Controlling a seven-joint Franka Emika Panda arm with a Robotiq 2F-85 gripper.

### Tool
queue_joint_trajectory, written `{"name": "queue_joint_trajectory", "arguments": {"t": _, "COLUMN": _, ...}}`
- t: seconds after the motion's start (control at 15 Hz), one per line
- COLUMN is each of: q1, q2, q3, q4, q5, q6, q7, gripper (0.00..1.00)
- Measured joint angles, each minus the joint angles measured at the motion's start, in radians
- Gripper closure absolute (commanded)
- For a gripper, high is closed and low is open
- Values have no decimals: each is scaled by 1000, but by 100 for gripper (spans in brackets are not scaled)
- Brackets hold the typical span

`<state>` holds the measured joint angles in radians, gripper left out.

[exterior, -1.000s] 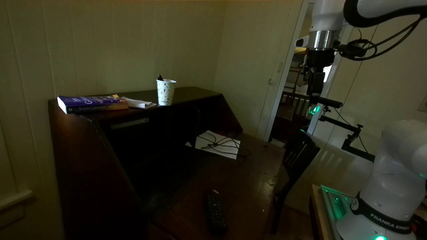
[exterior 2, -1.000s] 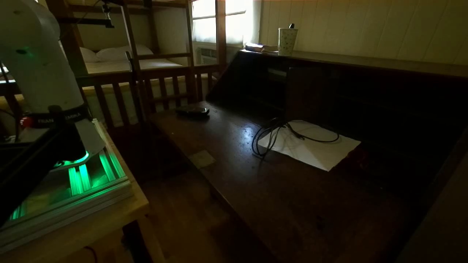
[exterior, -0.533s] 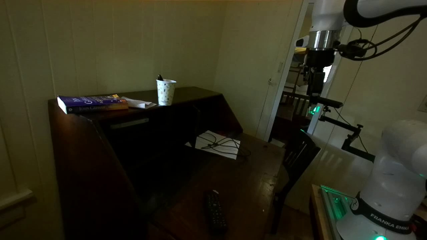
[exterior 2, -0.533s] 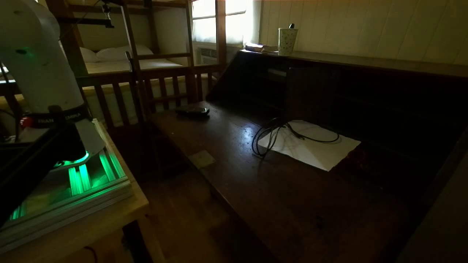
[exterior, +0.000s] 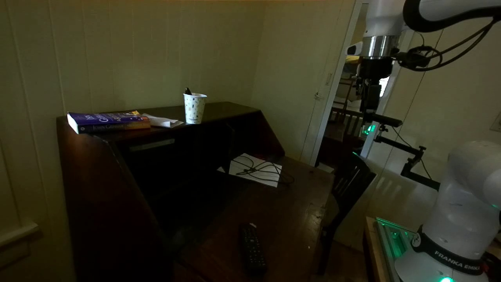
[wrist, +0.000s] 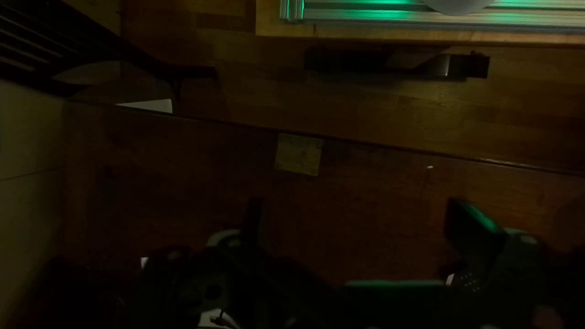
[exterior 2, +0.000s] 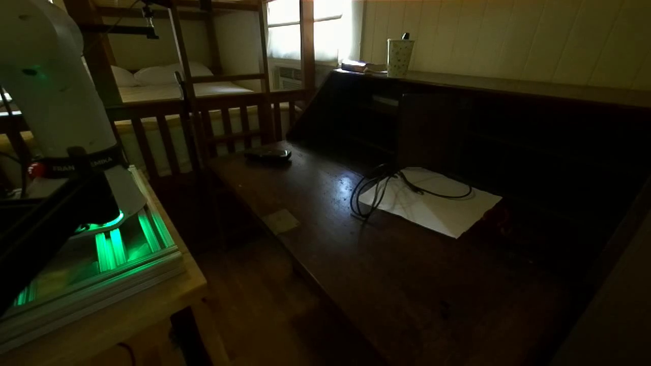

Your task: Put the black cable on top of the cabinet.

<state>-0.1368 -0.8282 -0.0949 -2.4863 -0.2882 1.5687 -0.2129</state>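
The black cable (exterior: pixel 253 170) lies in loose curls on a white sheet on the cabinet's desk surface. It also shows in an exterior view (exterior 2: pixel 379 176), with loops hanging past the paper's edge. A bit of it shows at the bottom of the wrist view (wrist: pixel 221 319). The dark brown cabinet (exterior: pixel 223 111) has a flat narrow top, which also shows in an exterior view (exterior 2: pixel 513 84). My gripper (exterior: pixel 370 102) points down, high and away from the cable, out past the desk's front edge in that view. In the wrist view the gripper (wrist: pixel 356 205) has its fingers wide apart with nothing between them.
A patterned paper cup (exterior: pixel 194 110), a purple book (exterior: pixel 109 122) and folded papers (exterior: pixel 162 121) stand on the cabinet top. A black remote (exterior: pixel 252 249) lies on the desk surface. The white sheet (exterior 2: pixel 447 216) lies under the cable. A dark chair (exterior: pixel 352 176) stands beside the desk.
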Motion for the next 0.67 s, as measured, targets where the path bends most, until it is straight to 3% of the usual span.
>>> {"name": "queue_joint_trajectory", "arguments": {"t": 0.27, "q1": 10, "q2": 10, "q3": -8, "q4": 0, "q5": 0, "q6": 30, "q7": 17, "gripper": 0}}
{"name": "queue_joint_trajectory", "arguments": {"t": 0.47, "q1": 8, "q2": 87, "q3": -55, "q4": 9, "q5": 6, "q6": 209, "q7": 80, "gripper": 0}}
{"name": "queue_joint_trajectory", "arguments": {"t": 0.67, "q1": -8, "q2": 230, "q3": -143, "q4": 42, "q5": 16, "q6": 416, "q7": 115, "gripper": 0}}
